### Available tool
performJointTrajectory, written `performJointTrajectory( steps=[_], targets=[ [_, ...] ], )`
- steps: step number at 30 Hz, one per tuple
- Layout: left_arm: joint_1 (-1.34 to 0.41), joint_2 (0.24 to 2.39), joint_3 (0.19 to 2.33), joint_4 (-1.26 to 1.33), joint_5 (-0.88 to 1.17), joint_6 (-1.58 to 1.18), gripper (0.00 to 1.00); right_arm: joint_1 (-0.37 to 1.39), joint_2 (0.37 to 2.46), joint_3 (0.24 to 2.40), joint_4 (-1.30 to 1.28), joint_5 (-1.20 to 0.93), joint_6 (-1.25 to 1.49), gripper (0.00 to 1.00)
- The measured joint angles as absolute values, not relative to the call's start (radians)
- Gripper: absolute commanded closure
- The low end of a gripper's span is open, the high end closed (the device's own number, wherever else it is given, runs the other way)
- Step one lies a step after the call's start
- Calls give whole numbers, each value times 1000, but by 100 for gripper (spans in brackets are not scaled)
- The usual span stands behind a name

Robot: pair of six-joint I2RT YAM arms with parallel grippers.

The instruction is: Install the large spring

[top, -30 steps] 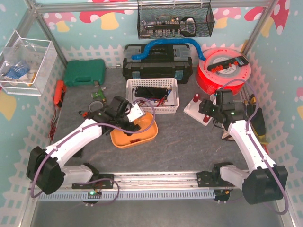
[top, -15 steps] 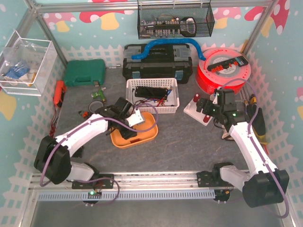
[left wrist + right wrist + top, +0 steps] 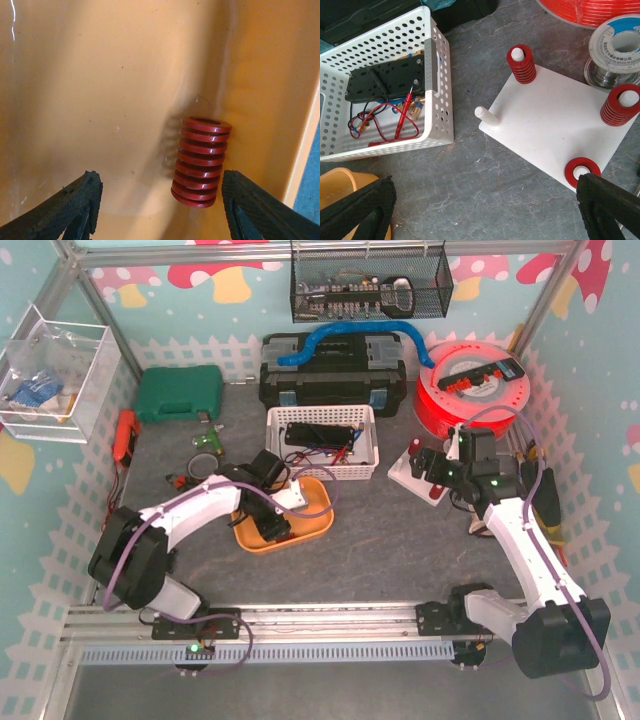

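**A:** Left gripper point(image 3: 162, 207) is down inside the orange tray point(image 3: 75, 75), jaws spread wide and holding nothing. The spring point(image 3: 201, 161) sits just ahead of them, nearer the right-hand finger, close by the tray's wall.

**B:** So no grasp yet. Where does that leave the job?

**A:** Early, I'd say. Over on the white board point(image 3: 555, 135), three pegs already carry red springs point(image 3: 521, 64), but the bare peg point(image 3: 486, 115) at the corner nearest the basket has nothing on it — that looks like the destination. Pick, carry and seat are all to come.

**B:** And the right gripper point(image 3: 485, 210)?

**A:** It hangs above the table near the board, fingers wide apart, nothing between them.

**B:** How's the spring lying for the pick?

**A:** In the wrist view its long axis runs up the frame, the far end leaning slightly right. The open ring of that far end faces towards the camera. It looks to be lying on its side — though from this angle I can't rule out that it's propped against the wall. I'd guess the jaws need to shift right to centre on it before closing across the coils.
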State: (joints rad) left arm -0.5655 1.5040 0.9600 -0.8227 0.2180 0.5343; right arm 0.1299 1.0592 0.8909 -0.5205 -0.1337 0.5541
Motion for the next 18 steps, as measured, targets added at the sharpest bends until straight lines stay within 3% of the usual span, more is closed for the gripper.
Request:
performJointTrajectory(
  steps=[18],
  targets=[
    [-596, 1602, 960, -770, 177, 554, 29, 130, 1061, 851, -504, -152, 562, 3]
  ],
)
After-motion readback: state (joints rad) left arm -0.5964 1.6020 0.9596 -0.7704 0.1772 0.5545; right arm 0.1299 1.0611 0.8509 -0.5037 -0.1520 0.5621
